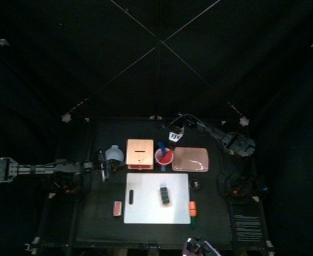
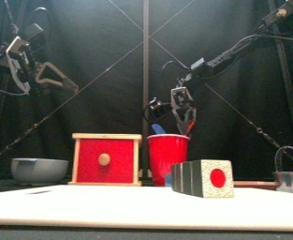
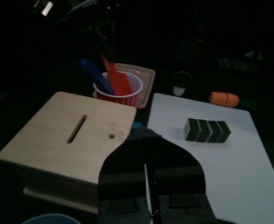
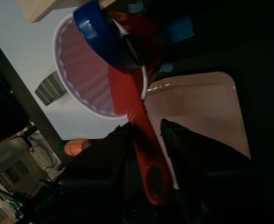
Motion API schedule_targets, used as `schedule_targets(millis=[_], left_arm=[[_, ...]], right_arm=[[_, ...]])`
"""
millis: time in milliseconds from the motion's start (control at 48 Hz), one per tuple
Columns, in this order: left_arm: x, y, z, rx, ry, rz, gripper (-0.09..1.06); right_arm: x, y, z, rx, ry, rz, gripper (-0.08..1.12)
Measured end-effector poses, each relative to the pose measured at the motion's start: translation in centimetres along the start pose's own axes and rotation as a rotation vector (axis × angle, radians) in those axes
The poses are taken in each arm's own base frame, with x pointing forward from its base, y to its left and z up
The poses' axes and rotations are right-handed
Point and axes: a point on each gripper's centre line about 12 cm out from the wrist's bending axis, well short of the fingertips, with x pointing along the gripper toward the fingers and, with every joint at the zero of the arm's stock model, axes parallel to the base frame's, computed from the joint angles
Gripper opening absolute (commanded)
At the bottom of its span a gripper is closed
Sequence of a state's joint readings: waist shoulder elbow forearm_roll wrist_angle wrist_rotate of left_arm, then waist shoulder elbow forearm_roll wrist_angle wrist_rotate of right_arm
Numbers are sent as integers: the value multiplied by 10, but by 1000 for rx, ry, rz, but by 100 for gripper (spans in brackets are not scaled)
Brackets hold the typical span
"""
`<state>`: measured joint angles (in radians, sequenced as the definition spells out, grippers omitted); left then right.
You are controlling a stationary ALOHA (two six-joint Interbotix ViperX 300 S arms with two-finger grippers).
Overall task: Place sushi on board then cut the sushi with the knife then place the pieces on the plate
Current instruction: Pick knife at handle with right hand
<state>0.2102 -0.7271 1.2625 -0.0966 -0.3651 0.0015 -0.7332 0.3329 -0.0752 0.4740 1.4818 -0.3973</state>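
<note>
Board: white cutting board [image 1: 143,190] lies flat at the table's front edge.
Sushi: toy sushi roll [image 2: 202,178] lies on the board near its middle, its dark green blocks joined, one speckled end with a red centre facing front.
Side toys: one small orange toy [image 1: 116,208] lies just left of the board's front and another [image 1: 194,208] just right of it, both off the board.
Bowl: blue-grey bowl [image 2: 38,170] stands at the left behind the board; its inside is hidden.
Box: pale wooden box [image 2: 106,159] stands right of the bowl, its red drawer front facing forward.
Cup: red cup [image 2: 168,155] stands just right of the box and holds a blue knife [image 2: 157,129] and a red knife [image 4: 139,114], both leaning out over the rim.
Tray: pink tray [image 1: 190,159] lies just right of the cup, its bare floor showing.
Cutter: metal cutter [image 2: 290,173] stands far right.
Right claw: right gripper [image 2: 183,120] hangs over the cup, jaws wide open around the red knife's handle.
Left claw: left gripper [image 3: 149,153] is raised at the table's left, jaws pressed together on nothing.
</note>
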Motion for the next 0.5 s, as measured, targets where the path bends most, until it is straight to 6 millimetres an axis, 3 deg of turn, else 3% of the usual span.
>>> schedule_targets(millis=[500], left_arm=[[0, 0, -1, -1, 3, 0, 0]], right_arm=[[5, 13, 3, -42, 31, -39, 38]])
